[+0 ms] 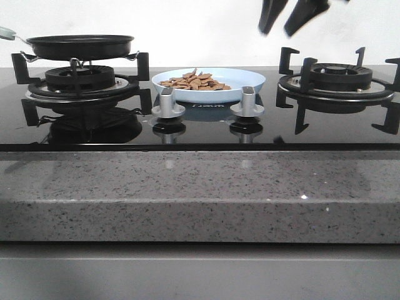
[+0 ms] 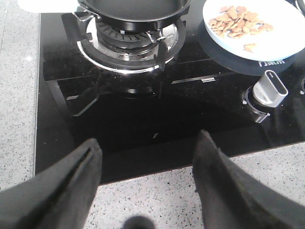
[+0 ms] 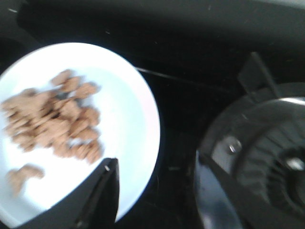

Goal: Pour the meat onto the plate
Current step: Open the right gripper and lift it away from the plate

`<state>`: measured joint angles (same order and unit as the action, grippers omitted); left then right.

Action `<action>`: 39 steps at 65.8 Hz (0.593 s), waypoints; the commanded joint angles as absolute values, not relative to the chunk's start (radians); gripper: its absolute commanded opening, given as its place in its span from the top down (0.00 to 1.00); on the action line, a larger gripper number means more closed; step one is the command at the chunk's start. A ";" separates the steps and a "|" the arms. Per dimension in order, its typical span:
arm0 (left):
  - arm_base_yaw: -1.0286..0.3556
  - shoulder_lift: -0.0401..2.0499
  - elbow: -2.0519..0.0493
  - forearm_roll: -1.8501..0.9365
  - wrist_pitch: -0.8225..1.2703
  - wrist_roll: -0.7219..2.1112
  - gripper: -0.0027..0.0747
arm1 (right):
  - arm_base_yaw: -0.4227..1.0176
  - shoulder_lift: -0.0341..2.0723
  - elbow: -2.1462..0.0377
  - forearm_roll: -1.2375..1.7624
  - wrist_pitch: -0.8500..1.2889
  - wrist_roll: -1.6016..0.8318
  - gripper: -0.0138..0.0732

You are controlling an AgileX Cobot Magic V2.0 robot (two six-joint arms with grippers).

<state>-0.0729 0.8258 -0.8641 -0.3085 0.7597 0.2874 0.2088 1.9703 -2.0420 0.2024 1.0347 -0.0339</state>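
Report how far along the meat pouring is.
Done, it seems: the meat lies heaped on the plate, and the pan sits back on the left burner. In hand: nothing; the left gripper and right gripper are both open and empty. Nothing obvious remains.

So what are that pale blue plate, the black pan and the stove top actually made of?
The plate looks like glazed ceramic or maybe melamine: smooth, even pale blue with a soft sheen. The pan seems to be dark coated metal, matte black with a thin rim. The stove top appears to be black glass, since it mirrors the knobs and burner grates sharply.
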 commanded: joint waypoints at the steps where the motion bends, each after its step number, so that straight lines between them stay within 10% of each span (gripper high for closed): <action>1: -0.080 0.821 -0.888 -0.328 0.696 0.278 0.42 | 0.233 1.829 -1.986 0.185 0.999 -0.044 0.39; 39: -0.080 0.821 -0.888 -0.331 0.709 0.278 0.42 | 0.240 1.173 -1.210 0.116 0.849 -0.044 0.39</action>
<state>-0.0729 0.8258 -0.8641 -0.3085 0.7631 0.2874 0.2467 1.2772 -1.2549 0.1280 0.9097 -0.0339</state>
